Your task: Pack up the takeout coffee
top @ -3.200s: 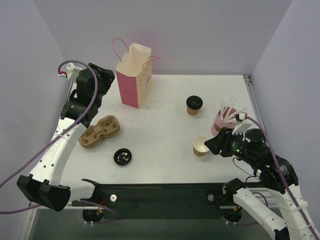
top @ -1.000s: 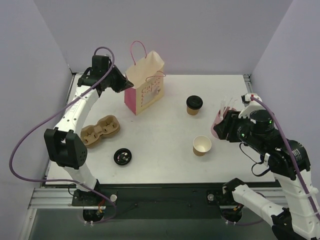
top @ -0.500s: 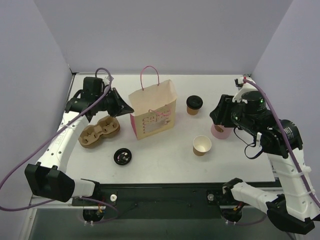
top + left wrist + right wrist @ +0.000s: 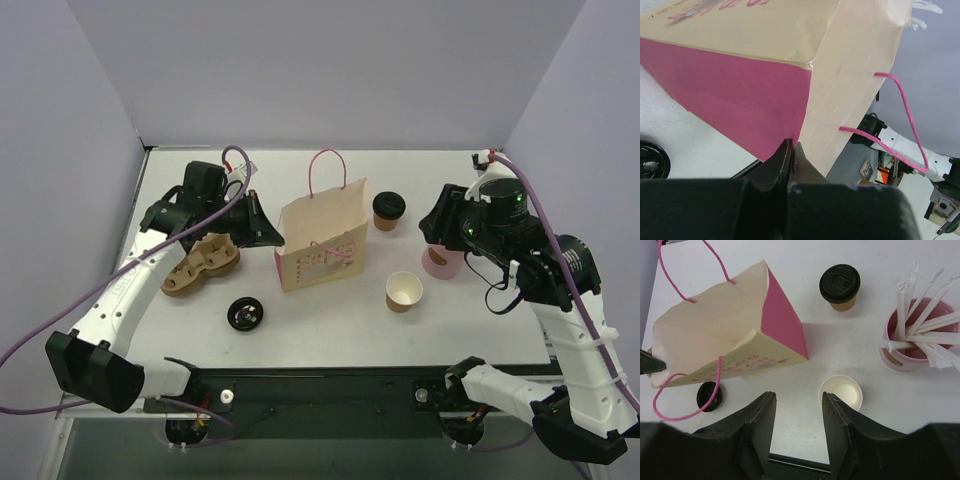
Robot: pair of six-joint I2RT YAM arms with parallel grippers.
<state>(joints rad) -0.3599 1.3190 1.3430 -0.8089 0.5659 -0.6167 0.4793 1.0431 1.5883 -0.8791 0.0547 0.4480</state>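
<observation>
Top view first: the left arm reaches in from the left, and the left jaws are pinched onto the left edge of the cream-and-pink paper bag (image 4: 322, 245) with pink cord handles, mid-way across the white desk (image 4: 330, 330). The takeout coffee (image 4: 388, 210), a small brown kraft cup under a round black lid, stands upright just right of the paper bag, not touching it. Nearer the arms sits a lidless brown paper cup (image 4: 403, 291), cream inside. The right arm hangs over a pink cup of white wrapped straws (image 4: 441, 262). Left side: a brown cardboard cup carrier (image 4: 200, 265), with a loose black plastic lid (image 4: 244, 313) near it.

Left wrist now: the left jaws are clamped tight on the paper bag (image 4: 765, 60), right where the pink side meets the cream side panel. The loose lid (image 4: 649, 160) peeks in at the frame's left edge.

Right wrist: the right jaws are partly open, holding nothing, high above the desk. Below, the takeout coffee (image 4: 840, 286) stands clear of the paper bag (image 4: 725, 340), the lidless cup (image 4: 841, 392) nearer the camera, and the straw cup (image 4: 897, 360) to the right.
</observation>
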